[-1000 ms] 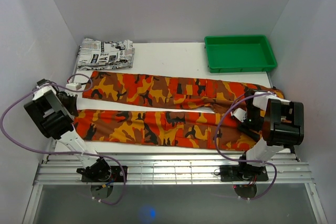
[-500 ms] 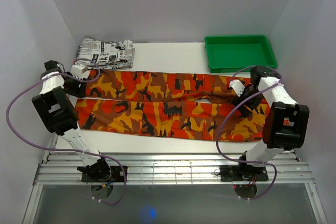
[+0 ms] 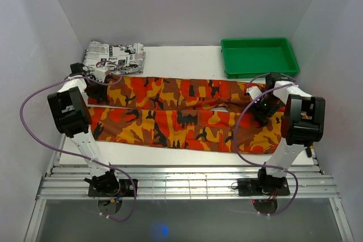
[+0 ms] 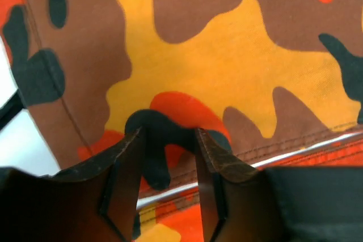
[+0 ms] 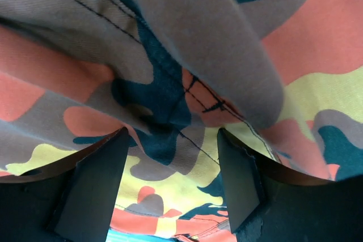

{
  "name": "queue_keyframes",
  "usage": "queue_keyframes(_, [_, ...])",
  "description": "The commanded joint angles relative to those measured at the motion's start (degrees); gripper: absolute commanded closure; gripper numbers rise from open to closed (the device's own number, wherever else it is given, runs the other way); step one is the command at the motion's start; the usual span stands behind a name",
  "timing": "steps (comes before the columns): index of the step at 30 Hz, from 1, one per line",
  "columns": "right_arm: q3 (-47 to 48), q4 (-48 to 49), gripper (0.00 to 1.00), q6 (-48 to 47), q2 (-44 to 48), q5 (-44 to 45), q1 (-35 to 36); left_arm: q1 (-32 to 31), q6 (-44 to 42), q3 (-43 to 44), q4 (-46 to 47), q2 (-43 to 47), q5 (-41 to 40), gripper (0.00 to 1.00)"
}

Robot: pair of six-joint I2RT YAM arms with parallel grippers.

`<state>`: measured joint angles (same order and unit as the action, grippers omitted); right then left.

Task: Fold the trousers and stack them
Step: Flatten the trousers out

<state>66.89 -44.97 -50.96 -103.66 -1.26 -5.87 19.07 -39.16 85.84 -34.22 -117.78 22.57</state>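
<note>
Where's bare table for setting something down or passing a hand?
Two patches: the far-centre table between the newspaper-print garment and the green tray, and the near strip between the trousers and the table's front edge. The tray is empty too. Crowded: both trouser ends, where the left claw and right claw sit.

Orange, red, yellow and black camouflage blotches all over the long soft cloth trousers [image 3: 181, 123], with brown patches mixed in. Up close in the left wrist view there's a big yellow splash on brown, black spots, orange by the seam. The folded black-and-white newspaper-print garment [image 3: 113, 58] is covered in lettering. Plain bright green on the rectangular plastic tray [image 3: 259, 58]. White flat table top [image 3: 181, 58], thin purple cables [image 3: 21, 109], black-and-white robot arms [image 3: 71, 114]. The left gripper [image 4: 168, 134] shows dark brown-black fingers [image 4: 122, 179].
</note>
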Motion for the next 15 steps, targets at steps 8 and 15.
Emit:
queue_keyframes(8, [-15.29, 6.13, 0.32, -2.91, 5.73, 2.49, 1.47, 12.55, -6.71, -16.32, -3.92, 9.05, -2.88, 0.52])
queue_keyframes(15, [-15.92, -2.12, 0.35, -3.53, 11.98, -4.18, 4.02, 17.31, -9.89, -17.47, -6.3, 11.95, -3.06, 0.52])
